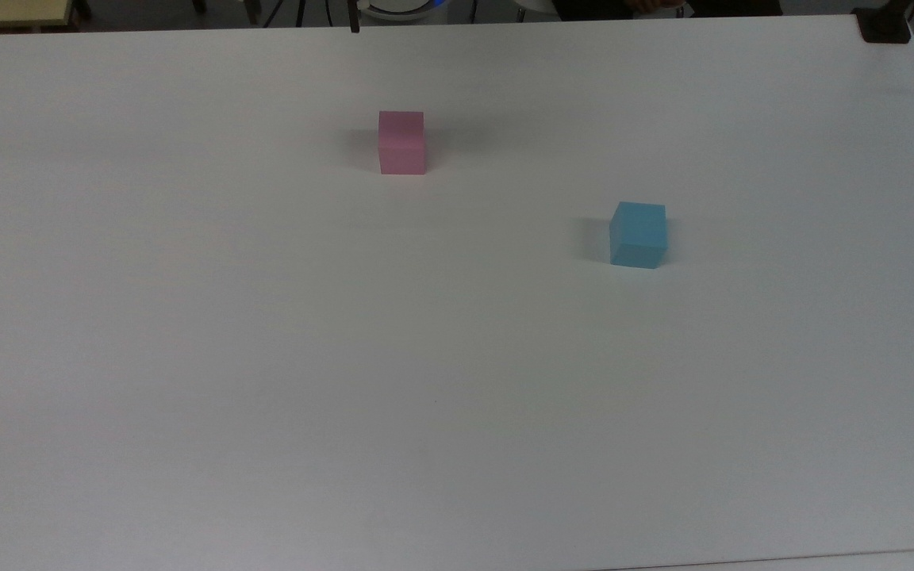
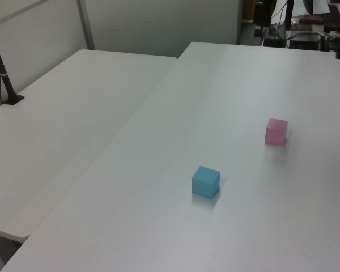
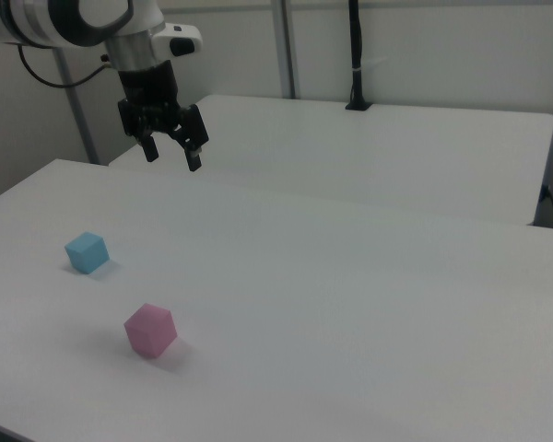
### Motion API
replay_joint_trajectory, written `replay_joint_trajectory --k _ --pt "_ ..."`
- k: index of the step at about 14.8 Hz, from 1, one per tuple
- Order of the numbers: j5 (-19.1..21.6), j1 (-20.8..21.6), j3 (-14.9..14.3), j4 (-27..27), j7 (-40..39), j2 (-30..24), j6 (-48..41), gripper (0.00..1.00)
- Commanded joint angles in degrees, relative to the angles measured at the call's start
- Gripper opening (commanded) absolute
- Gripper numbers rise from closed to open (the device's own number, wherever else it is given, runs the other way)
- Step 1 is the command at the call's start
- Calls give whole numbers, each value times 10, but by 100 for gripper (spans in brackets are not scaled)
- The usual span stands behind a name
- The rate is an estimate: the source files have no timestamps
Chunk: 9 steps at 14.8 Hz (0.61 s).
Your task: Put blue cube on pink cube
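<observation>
The blue cube [image 1: 638, 234] [image 2: 205, 182] [image 3: 87, 252] rests on the white table, alone. The pink cube [image 1: 401, 142] [image 2: 276, 131] [image 3: 150, 330] sits apart from it, also on the table, nearer the right view's front edge. My gripper [image 3: 172, 155] hangs open high above the table in the right view, up and to the right of the blue cube, with nothing between its black fingers. It touches neither cube.
A second white table [image 2: 62, 130] adjoins the work table [image 1: 457, 381]. A black pole with a clamp base [image 2: 5, 79] [image 3: 357, 55] stands on that second table. Cables and equipment [image 2: 306, 34] lie beyond the far edge.
</observation>
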Motion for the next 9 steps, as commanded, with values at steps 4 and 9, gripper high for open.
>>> replay_joint_trajectory --k 4,9 --pt "7 -3 4 -3 -10 -4 2 100" --pt "6 -2 4 -4 -10 -4 2 100"
